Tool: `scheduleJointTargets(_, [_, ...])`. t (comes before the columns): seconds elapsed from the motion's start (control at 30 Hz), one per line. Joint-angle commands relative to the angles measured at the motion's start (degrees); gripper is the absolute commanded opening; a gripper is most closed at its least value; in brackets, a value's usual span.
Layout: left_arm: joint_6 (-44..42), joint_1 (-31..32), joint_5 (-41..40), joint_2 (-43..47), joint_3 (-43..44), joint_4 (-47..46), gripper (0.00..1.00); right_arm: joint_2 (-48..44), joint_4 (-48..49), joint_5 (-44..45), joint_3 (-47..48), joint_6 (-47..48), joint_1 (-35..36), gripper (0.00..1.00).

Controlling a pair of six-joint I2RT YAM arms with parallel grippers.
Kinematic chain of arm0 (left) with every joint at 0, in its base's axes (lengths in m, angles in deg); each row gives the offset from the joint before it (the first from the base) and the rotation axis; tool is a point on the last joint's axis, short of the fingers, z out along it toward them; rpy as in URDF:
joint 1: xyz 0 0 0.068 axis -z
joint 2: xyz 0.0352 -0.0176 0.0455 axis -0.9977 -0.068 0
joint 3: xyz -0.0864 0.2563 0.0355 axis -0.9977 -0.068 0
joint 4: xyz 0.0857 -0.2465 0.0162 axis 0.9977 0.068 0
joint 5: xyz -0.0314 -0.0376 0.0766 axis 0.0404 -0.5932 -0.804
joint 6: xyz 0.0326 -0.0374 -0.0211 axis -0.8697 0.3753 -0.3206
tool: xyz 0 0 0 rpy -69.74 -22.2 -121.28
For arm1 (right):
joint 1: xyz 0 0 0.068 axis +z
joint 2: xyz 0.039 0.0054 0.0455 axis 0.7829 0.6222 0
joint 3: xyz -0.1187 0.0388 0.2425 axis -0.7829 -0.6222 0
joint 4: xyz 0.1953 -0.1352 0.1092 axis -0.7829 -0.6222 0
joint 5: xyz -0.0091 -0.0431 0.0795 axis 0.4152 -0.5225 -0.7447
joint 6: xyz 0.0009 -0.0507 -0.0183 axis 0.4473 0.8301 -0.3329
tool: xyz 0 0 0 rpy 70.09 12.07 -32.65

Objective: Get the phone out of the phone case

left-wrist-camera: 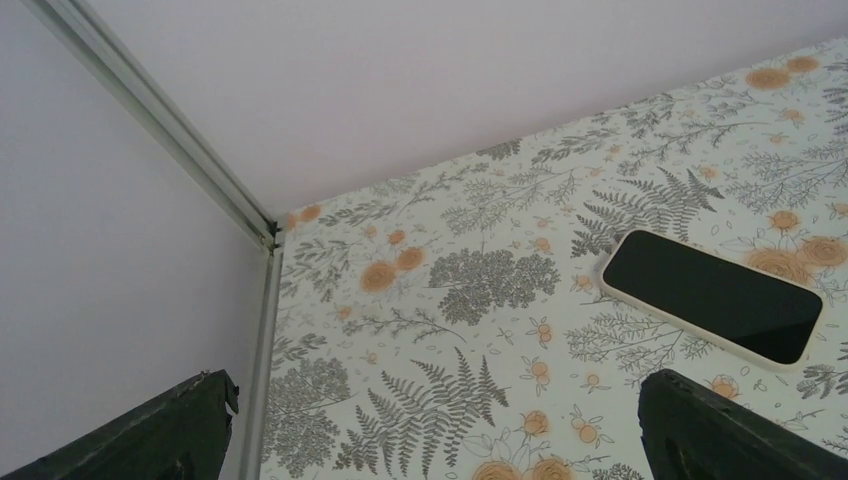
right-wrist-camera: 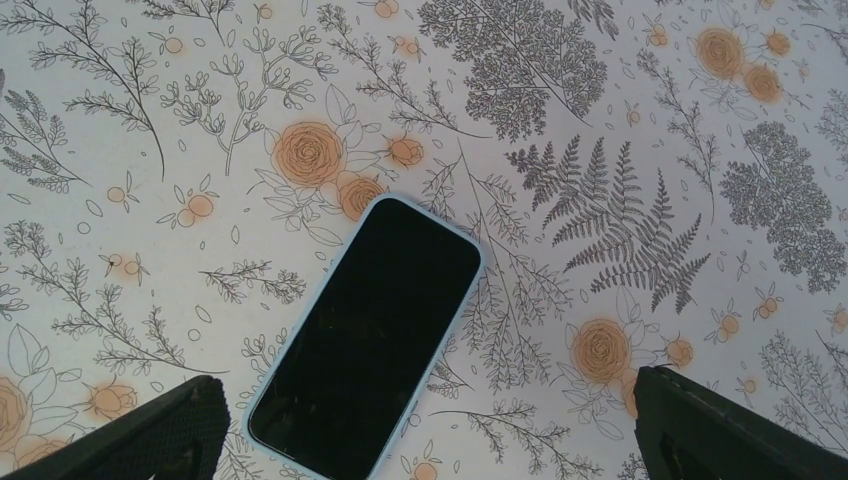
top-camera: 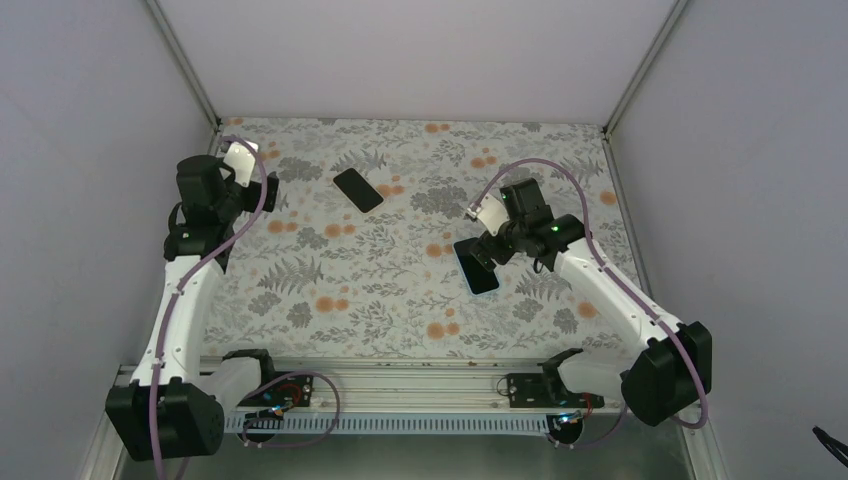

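Note:
A phone in a light blue case [right-wrist-camera: 366,334] lies screen-up on the floral table; it also shows in the top view [top-camera: 477,266] right of centre. My right gripper [right-wrist-camera: 428,400] hovers above it, open and empty, with the phone's lower end between the finger line; it shows in the top view [top-camera: 488,250] too. A second phone in a cream case [left-wrist-camera: 712,296] lies screen-up at the back middle [top-camera: 357,189]. My left gripper [left-wrist-camera: 437,400] is open and empty at the back left [top-camera: 268,188], left of the cream-cased phone and apart from it.
The floral table cover [top-camera: 400,300] fills the enclosure floor. White walls with metal corner posts [left-wrist-camera: 160,120] close the back and sides. The left gripper is close to the left wall. The metal rail with the arm bases [top-camera: 400,385] runs along the near edge.

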Motion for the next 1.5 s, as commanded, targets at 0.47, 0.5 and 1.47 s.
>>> scheduleJointTargets(0.47, [-1.1,-0.3,1.5,1.3,-1.1,-2.5,1.0,9.8,0.3,4.4,-0.4,-0.3,1.3,1.0])
scheduleJointTargets(0.5, [-1.2,-0.3,1.9,0.8,-1.0,-2.4,1.0,10.2,1.0,4.8,-0.6,0.2,1.3,1.0])
scheduleJointTargets(1.47, [-3.6,-0.4,3.4,-0.8,-3.1,-2.6,1.0,26.9,11.8,17.7,-3.3,-2.2,9.0,1.0])
